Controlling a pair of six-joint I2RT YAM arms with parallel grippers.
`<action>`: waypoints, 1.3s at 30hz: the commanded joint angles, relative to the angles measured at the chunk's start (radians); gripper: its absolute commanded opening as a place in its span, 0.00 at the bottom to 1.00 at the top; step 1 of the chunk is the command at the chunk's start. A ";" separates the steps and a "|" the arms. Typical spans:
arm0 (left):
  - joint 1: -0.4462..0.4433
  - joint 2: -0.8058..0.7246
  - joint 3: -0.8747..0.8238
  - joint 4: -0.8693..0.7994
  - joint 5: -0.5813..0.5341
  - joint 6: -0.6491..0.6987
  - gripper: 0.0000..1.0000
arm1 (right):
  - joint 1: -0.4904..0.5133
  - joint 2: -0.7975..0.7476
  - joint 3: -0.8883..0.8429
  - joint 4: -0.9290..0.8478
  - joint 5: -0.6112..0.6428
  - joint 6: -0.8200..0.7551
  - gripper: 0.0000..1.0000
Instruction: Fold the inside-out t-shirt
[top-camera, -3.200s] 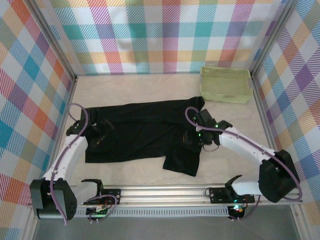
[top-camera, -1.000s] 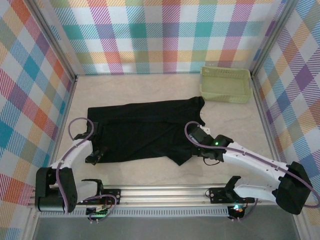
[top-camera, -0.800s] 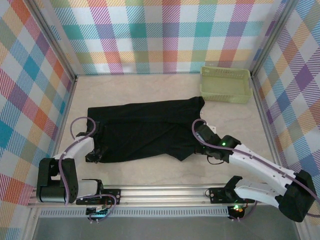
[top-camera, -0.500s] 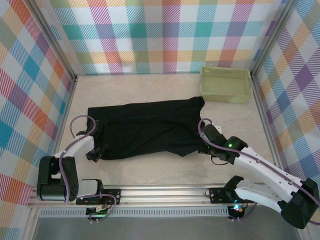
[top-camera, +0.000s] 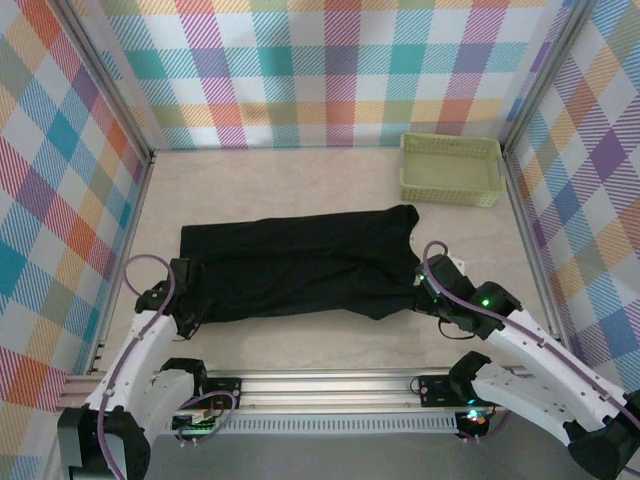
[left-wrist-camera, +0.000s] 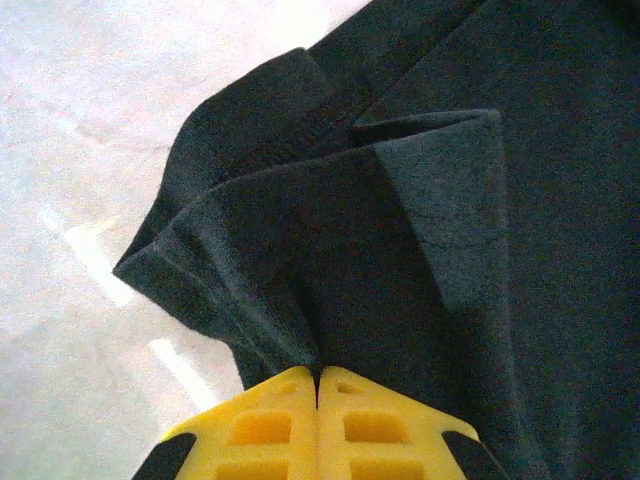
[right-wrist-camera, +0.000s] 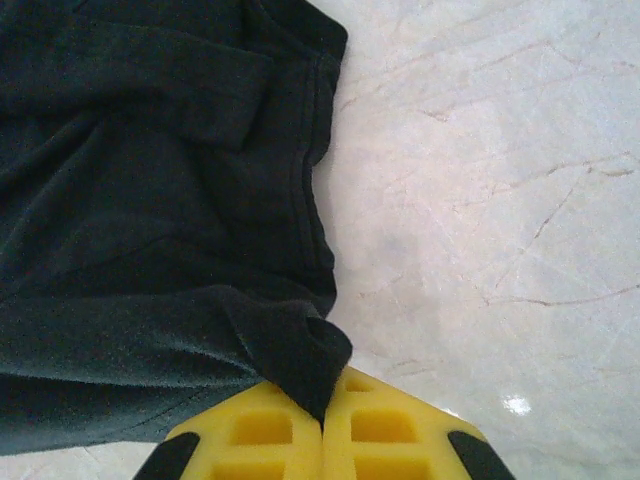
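T-shirt is plain black soft cloth, lying flat on the pale table as a long band with several soft creases and overlapping layers; a stitched edge shows in the right wrist view. It sits on the near-left side of the green basket, its far right corner near the basket's front left corner but not touching it. Long axis runs left to right, roughly parallel to the basket's front wall. Which end carries the neck cannot be told. Left gripper, well to the left of the basket, has its yellow fingers pressed together on a gathered pleat at the garment's near left corner. Right gripper, nearer than the basket and in front of its left part, is likewise clamped on a small fold at the near right corner. Against the frame of a second ago, the left fingers have closed, the right gripper has moved further right, and the flap that hung toward the near edge is drawn up, leaving a straighter near hem.
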 joint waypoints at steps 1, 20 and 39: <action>-0.005 0.010 0.017 -0.030 -0.028 -0.025 0.00 | -0.008 0.056 0.030 -0.018 0.008 -0.024 0.00; 0.048 0.758 0.606 0.074 -0.044 0.055 0.00 | -0.209 0.791 0.685 0.164 0.002 -0.447 0.00; 0.097 0.968 0.750 0.083 -0.031 0.068 0.06 | -0.295 1.126 0.868 0.199 0.053 -0.455 0.00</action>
